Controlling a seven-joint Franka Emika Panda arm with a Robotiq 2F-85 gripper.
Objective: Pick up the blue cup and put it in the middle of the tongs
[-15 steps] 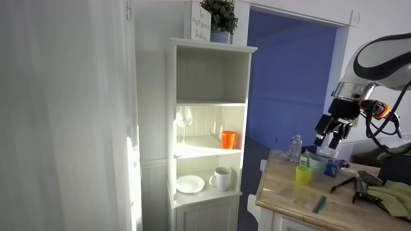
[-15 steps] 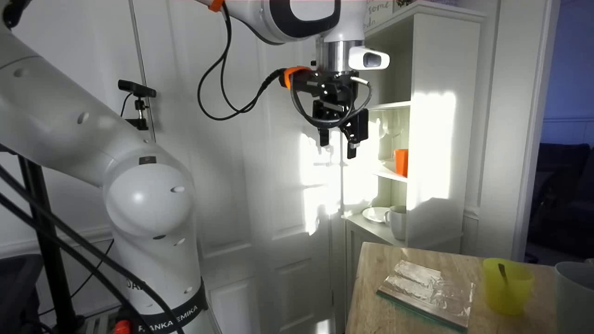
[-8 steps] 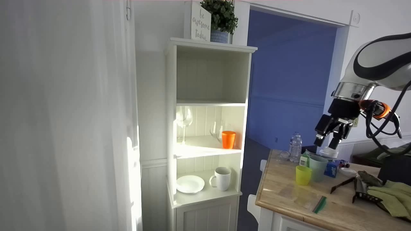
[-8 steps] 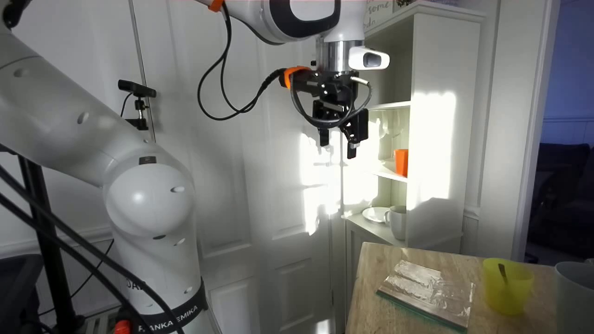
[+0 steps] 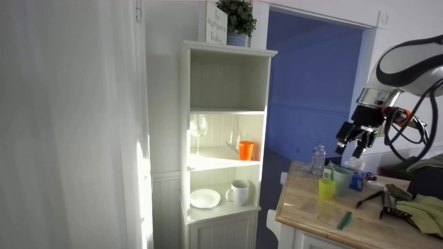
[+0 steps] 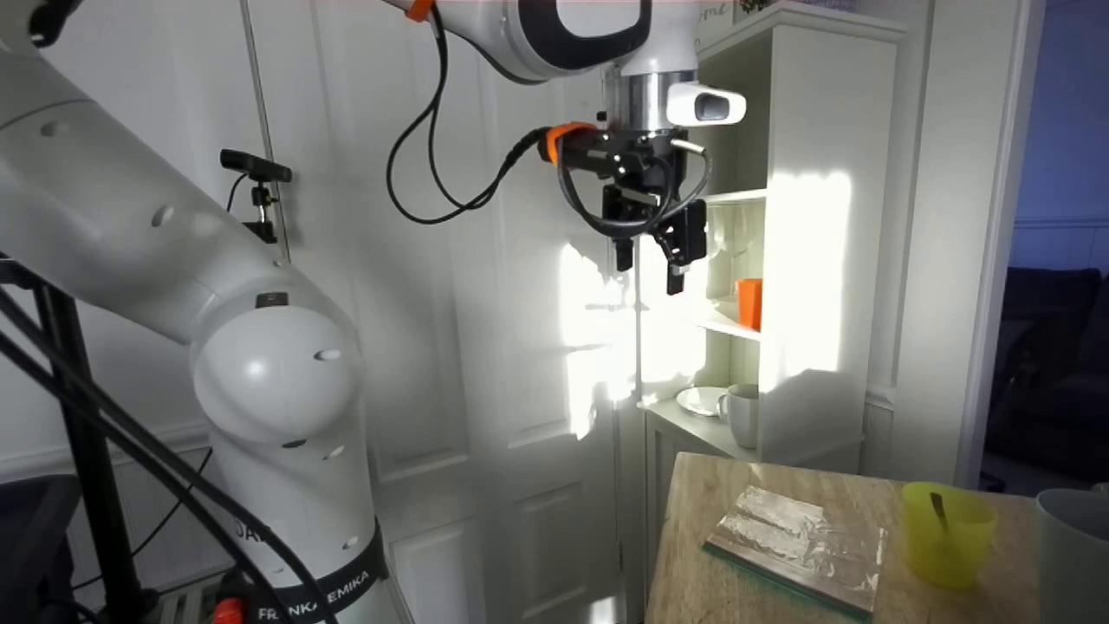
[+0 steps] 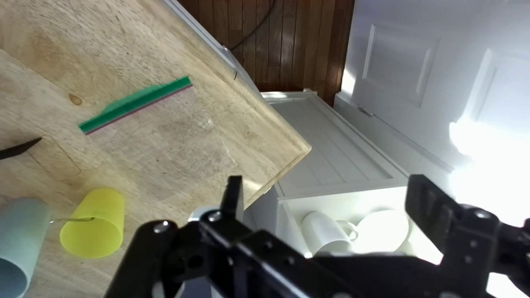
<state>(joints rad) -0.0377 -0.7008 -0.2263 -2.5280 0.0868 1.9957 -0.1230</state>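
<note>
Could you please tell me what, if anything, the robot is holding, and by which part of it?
Nothing: the jaws stand open, and the white mug seen between them in the wrist view stands on a shelf beyond.

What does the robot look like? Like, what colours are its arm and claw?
Its rounded white arm has a curvy black stripe, and a black band at the bottom reads FRANKA EMIKA in white letters. Past a shiny silver metal ring comes the black claw, with two blocky fingers. Long, thin black cables loop beside it, near a bright orange wrap.
</note>
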